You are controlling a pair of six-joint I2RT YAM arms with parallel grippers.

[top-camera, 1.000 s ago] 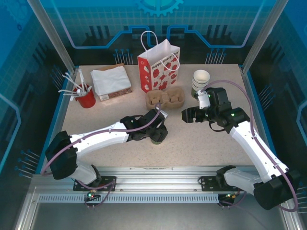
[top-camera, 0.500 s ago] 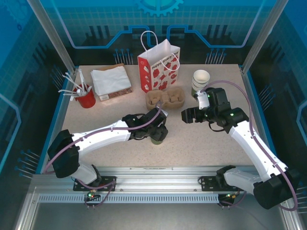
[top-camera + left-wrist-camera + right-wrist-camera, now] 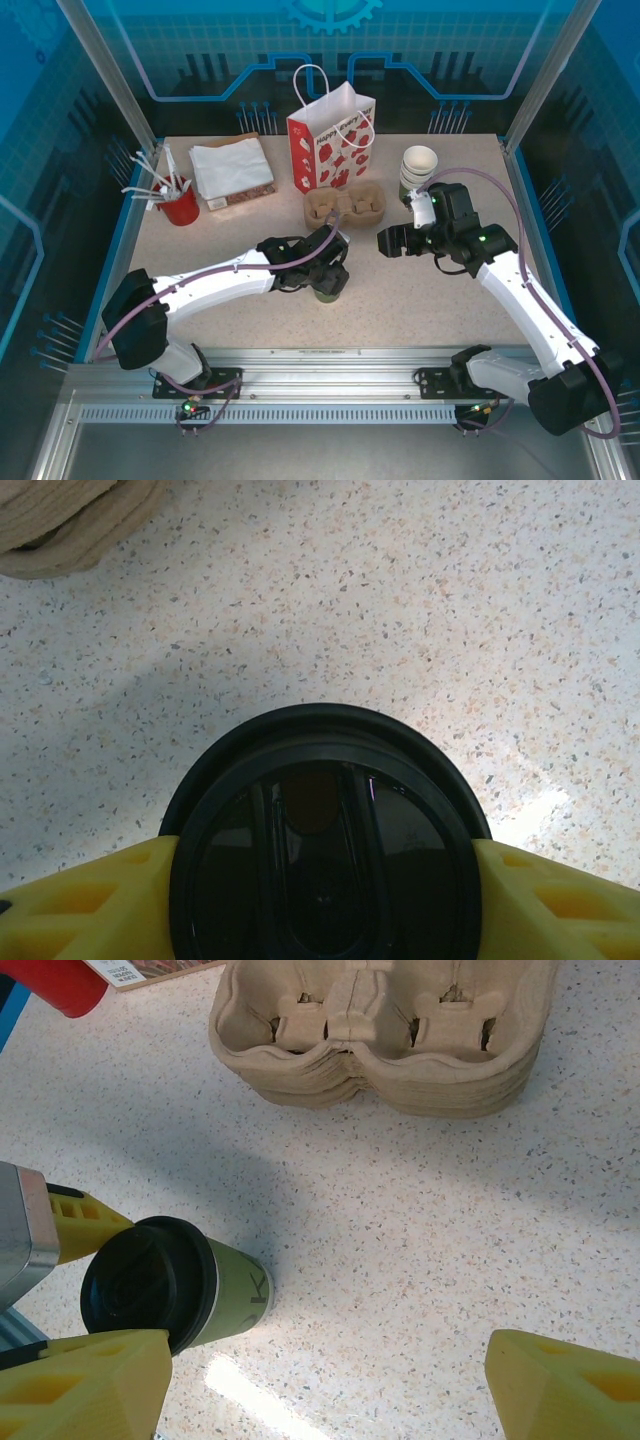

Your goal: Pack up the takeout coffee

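The takeout coffee (image 3: 326, 290), an olive-green cup with a black lid (image 3: 325, 830), stands on the speckled table in front of the cup carrier. My left gripper (image 3: 325, 282) is shut on it: the yellow fingers (image 3: 90, 900) press against both sides of the lid rim. In the right wrist view the cup (image 3: 230, 1295) rests upright on the table at the lower left. My right gripper (image 3: 390, 241) hangs to the right of the cup, open, with bare table between its yellow fingers (image 3: 565, 1385).
A stack of brown pulp cup carriers (image 3: 345, 208) lies just behind the cup. Behind that stands a red-and-white paper bag (image 3: 330, 140). Lidless cups (image 3: 418, 168) are stacked at the back right. A red cup of stirrers (image 3: 180, 205) and napkins (image 3: 232, 167) sit at the back left.
The left jaws have drawn in slightly against the lid and the left wrist has shifted a touch. The right arm has barely moved.
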